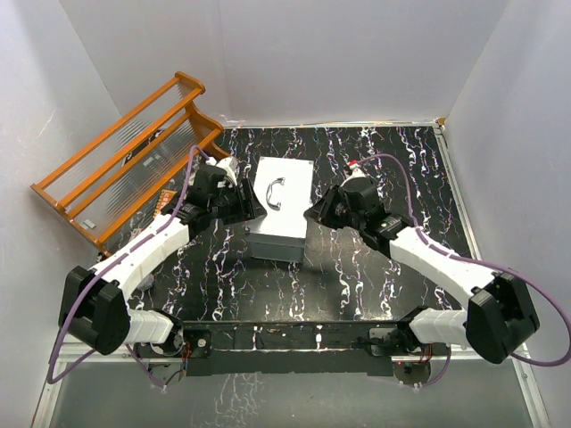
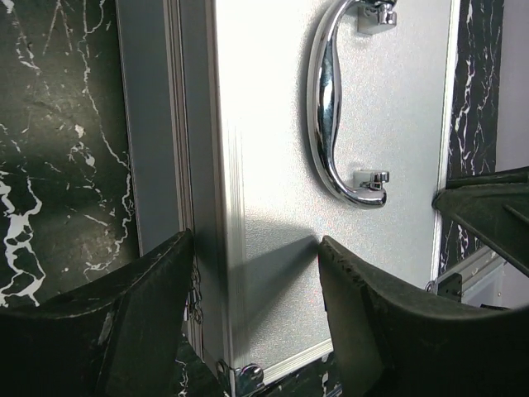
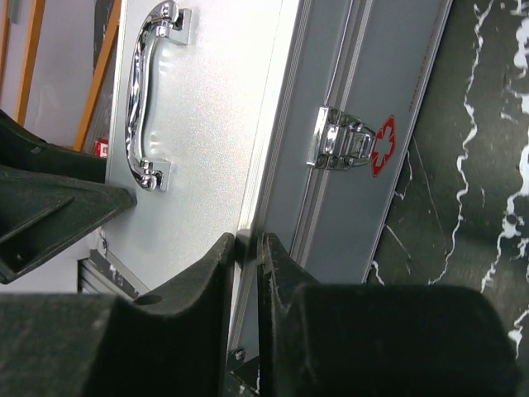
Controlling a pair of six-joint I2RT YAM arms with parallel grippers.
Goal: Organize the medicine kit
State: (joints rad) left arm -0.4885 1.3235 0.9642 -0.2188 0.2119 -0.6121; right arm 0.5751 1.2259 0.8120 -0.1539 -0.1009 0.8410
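The medicine kit (image 1: 281,207) is a grey metal box lying shut in the middle of the table, its chrome handle (image 1: 275,190) flat on the lid. My left gripper (image 1: 252,207) is at the kit's left edge. In the left wrist view the left gripper (image 2: 254,273) stands open astride the lid's long edge, one finger (image 2: 140,322) by the side wall and the other finger (image 2: 380,314) over the lid. My right gripper (image 1: 314,210) is at the kit's right end. In the right wrist view the right gripper (image 3: 248,248) is shut on the lid's long right rim.
A chrome latch (image 3: 339,141) and a red cross sticker (image 3: 384,145) sit on the kit's right side. An orange wooden rack (image 1: 125,160) with clear slats leans at the back left. White walls enclose the black marbled table (image 1: 384,169).
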